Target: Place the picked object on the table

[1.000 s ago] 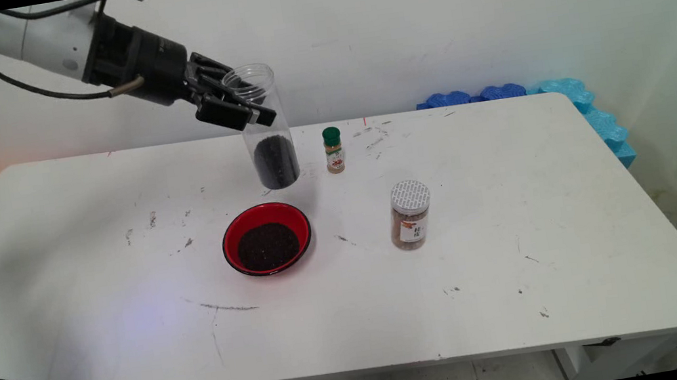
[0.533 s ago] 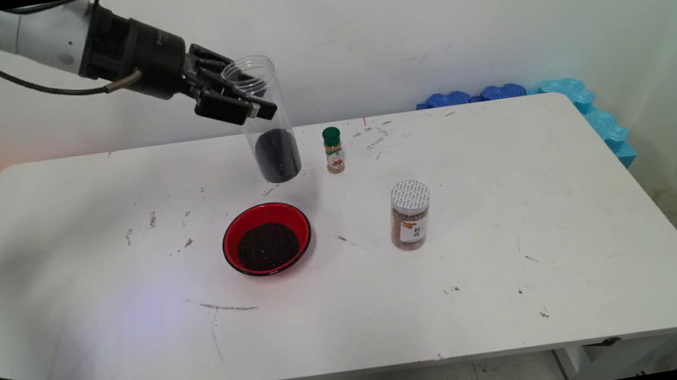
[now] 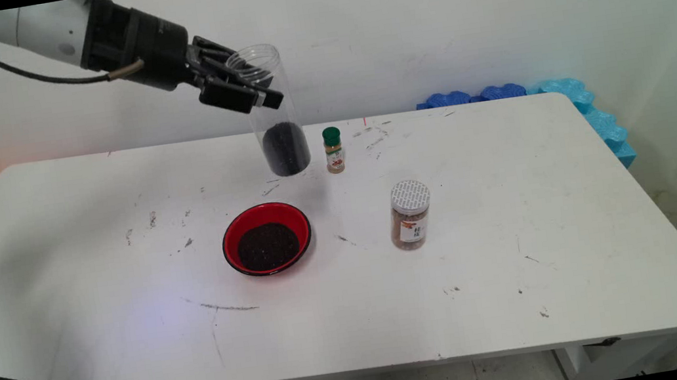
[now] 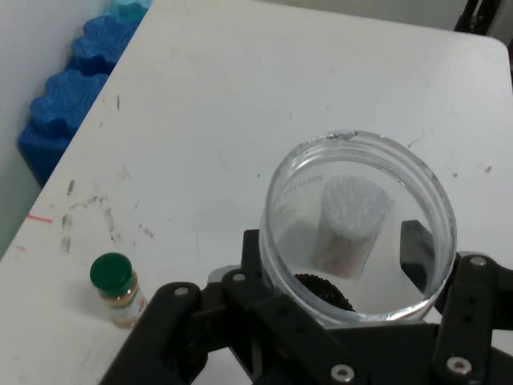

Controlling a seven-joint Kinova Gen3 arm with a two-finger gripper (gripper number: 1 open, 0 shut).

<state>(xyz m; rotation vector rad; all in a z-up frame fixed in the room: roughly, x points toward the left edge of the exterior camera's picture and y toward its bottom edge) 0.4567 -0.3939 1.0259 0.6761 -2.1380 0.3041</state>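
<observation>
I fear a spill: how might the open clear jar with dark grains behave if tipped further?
The clear jar, lidless in the gripper, would likely shed grains. Its fill sits low, so it is probably bottom-heavy. Smooth walls may slip.

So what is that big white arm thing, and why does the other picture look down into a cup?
It's a robot arm. Its black gripper is shut on a clear jar with dark grains at the bottom, held above the white table. One camera watches the whole table. The other rides on the hand, so it peers into the jar's open mouth. On the table stand a red bowl of dark grains, a small green-capped bottle and a white-lidded jar.
</observation>
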